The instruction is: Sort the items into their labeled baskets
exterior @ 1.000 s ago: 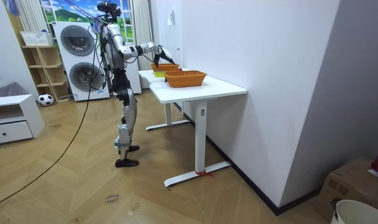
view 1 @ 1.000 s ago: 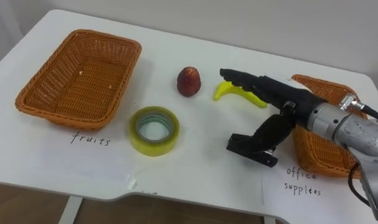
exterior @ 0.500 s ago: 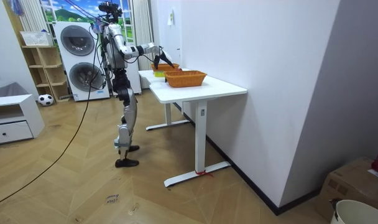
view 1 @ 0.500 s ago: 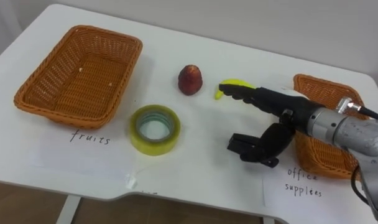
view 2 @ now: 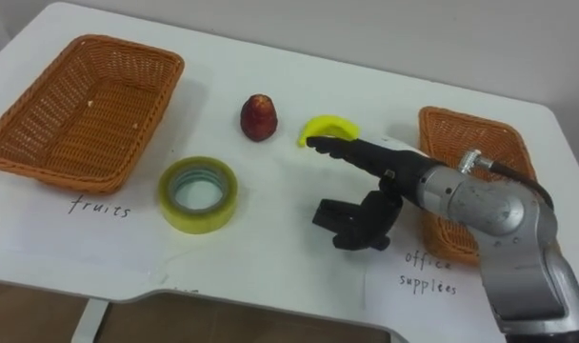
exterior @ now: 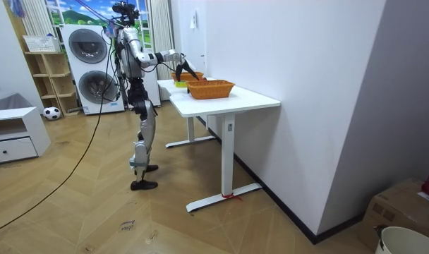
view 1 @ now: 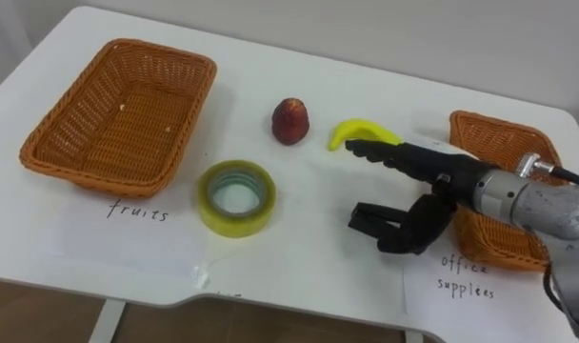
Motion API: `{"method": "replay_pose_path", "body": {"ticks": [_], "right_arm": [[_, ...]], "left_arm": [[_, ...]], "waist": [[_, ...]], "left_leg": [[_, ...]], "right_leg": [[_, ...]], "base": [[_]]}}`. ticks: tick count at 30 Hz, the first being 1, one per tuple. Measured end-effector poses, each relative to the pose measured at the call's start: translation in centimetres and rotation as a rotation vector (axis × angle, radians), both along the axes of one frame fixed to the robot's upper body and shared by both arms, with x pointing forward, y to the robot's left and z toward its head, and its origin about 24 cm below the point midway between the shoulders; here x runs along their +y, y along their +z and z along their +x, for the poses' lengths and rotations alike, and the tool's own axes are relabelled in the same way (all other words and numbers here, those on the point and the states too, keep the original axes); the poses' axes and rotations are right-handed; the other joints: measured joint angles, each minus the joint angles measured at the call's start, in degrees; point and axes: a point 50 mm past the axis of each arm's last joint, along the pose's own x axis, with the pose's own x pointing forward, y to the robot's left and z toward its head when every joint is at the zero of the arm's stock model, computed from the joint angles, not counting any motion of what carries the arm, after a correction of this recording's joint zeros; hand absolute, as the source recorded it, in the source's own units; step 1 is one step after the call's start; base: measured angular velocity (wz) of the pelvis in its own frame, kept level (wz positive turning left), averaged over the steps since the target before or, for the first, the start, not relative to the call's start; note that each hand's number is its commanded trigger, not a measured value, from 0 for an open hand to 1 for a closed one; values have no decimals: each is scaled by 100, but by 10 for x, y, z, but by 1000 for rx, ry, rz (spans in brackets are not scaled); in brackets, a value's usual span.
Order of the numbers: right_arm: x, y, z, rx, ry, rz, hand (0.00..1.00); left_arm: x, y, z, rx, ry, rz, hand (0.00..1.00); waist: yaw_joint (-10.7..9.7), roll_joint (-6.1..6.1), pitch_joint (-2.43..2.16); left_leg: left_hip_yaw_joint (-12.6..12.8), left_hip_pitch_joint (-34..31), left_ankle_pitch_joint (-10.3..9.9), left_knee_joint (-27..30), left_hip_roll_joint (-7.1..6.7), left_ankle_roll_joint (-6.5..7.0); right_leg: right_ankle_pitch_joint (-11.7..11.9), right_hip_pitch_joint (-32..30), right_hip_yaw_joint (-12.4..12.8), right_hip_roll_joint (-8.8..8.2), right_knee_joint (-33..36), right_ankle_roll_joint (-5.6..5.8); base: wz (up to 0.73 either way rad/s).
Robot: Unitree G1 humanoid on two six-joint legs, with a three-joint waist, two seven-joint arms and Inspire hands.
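Note:
My right hand [view 1: 447, 174] reaches in from the right over the white table [view 1: 299, 267]. Its fingers are straight and point left, just short of the yellow banana [view 1: 361, 131]. Its thumb curves down toward a small black office item [view 1: 369, 221] lying on the table. A red fruit [view 1: 289, 121] stands left of the banana. Nearer the front lies a yellow tape roll [view 1: 209, 205]. The large wicker fruit basket [view 1: 200, 119] at the far left holds nothing. The smaller wicker basket for office supplies [view 1: 504, 138] sits at the right, partly behind my forearm.
Paper labels lie in front of each basket: one [view 1: 137, 211] by the left basket, one [view 1: 461, 278] by the right. The table's front edge [view 1: 270, 310] runs close below them. In the room view I stand at the long front side of the table [exterior: 228, 99], beside a wall.
My right hand has sunk and drawn back toward the front right, but the fingers still hide part of the banana. The thumb has come closer to the black item, which stays in place.

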Motion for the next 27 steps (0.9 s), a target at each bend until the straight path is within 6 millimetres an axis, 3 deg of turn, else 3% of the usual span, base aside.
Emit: {"method": "replay_pose_path", "body": {"ticks": [8,16,19,27], "right_arm": [[-3,3,2,-66,-51,-44,0],[-4,7,1,-156,-110,-74,0],[2,7,-2,-178,-111,-52,0],[12,-12,-11,-126,-135,18,0]], "left_arm": [[-3,-1,3,-9,-1,-3,0],[-4,-1,-1,-10,14,28,0],[-5,-2,-2,-8,18,28,0],[-17,-6,-2,-6,6,11,0]], "waist": [[27,46,14],[-26,160,-37],[-22,229,-12],[-13,285,-29]], "left_leg": [[127,78,2,-66,-3,-4],[149,100,2,-79,-4,-4],[147,105,2,-79,-4,-4],[141,86,2,-96,-2,-5]], "right_leg": [[1,27,158,24,6,-1],[1,-8,210,26,3,-2],[1,-3,215,26,2,-2],[1,5,210,28,5,-2]], "base": [[-8],[0],[0],[0]]}}
